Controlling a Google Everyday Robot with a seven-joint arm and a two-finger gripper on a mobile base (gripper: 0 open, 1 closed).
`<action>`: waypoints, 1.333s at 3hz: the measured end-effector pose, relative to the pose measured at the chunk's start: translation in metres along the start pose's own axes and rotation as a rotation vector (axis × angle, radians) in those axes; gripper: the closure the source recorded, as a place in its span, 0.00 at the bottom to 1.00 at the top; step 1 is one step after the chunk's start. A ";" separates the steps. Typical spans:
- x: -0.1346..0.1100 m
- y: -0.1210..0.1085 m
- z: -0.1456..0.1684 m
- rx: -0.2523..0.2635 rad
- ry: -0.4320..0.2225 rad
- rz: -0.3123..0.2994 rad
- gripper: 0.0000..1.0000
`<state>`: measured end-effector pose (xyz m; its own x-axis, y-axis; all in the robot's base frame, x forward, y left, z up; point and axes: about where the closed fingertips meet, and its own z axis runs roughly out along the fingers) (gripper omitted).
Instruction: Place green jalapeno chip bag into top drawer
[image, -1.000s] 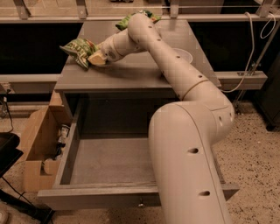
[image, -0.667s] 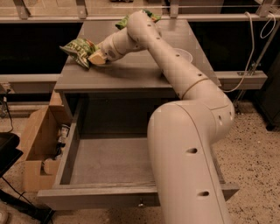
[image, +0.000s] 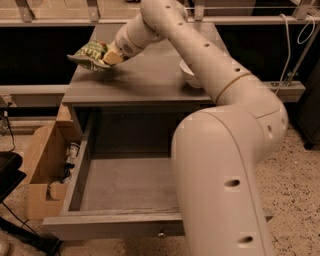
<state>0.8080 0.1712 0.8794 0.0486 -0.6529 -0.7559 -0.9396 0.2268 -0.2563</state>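
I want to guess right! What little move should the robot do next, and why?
Probably lift the green jalapeno chip bag a little further off the cabinet top. The tool holds the bag just above the top's left edge, while the top drawer stands open below, nearer the camera.

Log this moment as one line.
gripper: holding crumpled olive-green foil chip bag, just above left edge of cabinet top | wide grey wooden top drawer: open, bag not inside
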 end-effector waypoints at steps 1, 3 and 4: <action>-0.031 0.018 -0.085 0.110 0.041 -0.053 1.00; -0.073 0.093 -0.218 0.279 -0.058 0.011 1.00; -0.108 0.157 -0.254 0.325 -0.184 0.023 1.00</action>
<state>0.5688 0.0934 1.0737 0.1165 -0.5113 -0.8515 -0.7859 0.4767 -0.3938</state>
